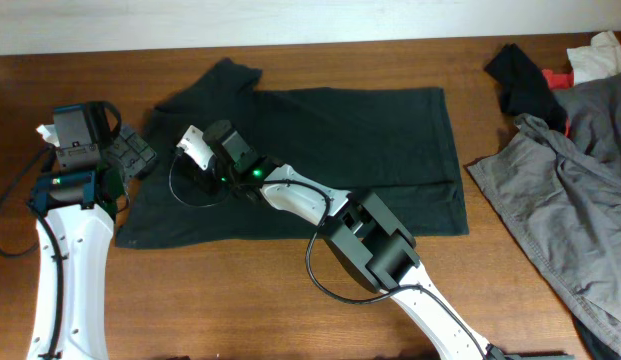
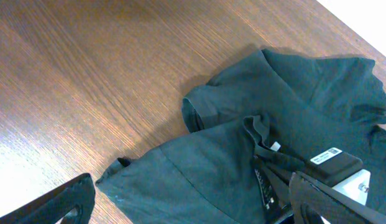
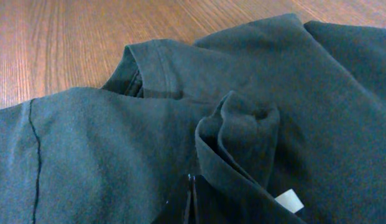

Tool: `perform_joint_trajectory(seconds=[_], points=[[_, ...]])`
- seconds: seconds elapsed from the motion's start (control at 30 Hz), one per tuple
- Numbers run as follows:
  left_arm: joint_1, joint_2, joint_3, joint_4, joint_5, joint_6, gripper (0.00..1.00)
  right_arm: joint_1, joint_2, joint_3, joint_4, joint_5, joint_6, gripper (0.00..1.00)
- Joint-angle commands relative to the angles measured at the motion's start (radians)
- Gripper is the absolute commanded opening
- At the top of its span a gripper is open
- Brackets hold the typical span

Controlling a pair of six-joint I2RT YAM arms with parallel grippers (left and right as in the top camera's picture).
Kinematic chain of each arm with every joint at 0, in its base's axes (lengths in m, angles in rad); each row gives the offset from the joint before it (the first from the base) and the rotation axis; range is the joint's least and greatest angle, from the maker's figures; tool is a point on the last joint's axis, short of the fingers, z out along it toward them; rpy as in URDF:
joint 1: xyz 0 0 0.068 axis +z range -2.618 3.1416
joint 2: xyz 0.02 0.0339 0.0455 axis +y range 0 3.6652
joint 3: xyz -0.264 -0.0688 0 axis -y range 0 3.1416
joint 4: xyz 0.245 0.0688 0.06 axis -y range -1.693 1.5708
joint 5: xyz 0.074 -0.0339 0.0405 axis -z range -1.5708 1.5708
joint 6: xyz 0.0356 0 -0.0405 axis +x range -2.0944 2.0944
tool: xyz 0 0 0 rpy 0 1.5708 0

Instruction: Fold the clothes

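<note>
A dark green T-shirt (image 1: 370, 140) lies spread flat on the wooden table. My right gripper (image 1: 202, 160) reaches across it to the collar area at the shirt's left. In the right wrist view its jaws (image 3: 191, 194) are pressed together on a raised fold of the shirt (image 3: 87, 143), beside a white tag (image 3: 289, 200). My left gripper (image 1: 125, 160) is open at the shirt's left edge. In the left wrist view its fingers (image 2: 193, 211) hang well above the table. The right gripper (image 2: 270, 183) also shows there.
A grey garment (image 1: 570, 190) lies heaped at the right edge. A black cloth (image 1: 525, 75), something red (image 1: 560, 75) and a white cloth (image 1: 600, 55) lie at the back right. Bare wood (image 1: 240, 300) runs along the front.
</note>
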Motion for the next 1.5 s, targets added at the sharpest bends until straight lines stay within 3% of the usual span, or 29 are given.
perform_joint_trajectory(seconds=[0.0, 0.53, 1.0, 1.3, 1.47], points=[[0.003, -0.005, 0.013, 0.001, -0.014, 0.001, 0.99, -0.001, 0.019, 0.019, 0.005, 0.023, 0.010, 0.04], [0.003, -0.005, 0.012, 0.001, -0.014, 0.001, 0.99, -0.009, 0.022, 0.019, 0.011, 0.151, 0.010, 0.04], [0.003, -0.005, 0.013, 0.001, -0.014, 0.001, 0.99, -0.063, 0.022, 0.019, 0.016, 0.153, 0.010, 0.04], [0.003, -0.005, 0.013, 0.001, -0.014, 0.001, 0.99, -0.147, -0.061, 0.027, -0.001, 0.146, 0.125, 0.25], [0.003, -0.005, 0.012, 0.001, -0.014, 0.001, 0.99, -0.187, -0.153, 0.027, -0.216, 0.092, 0.147, 0.36]])
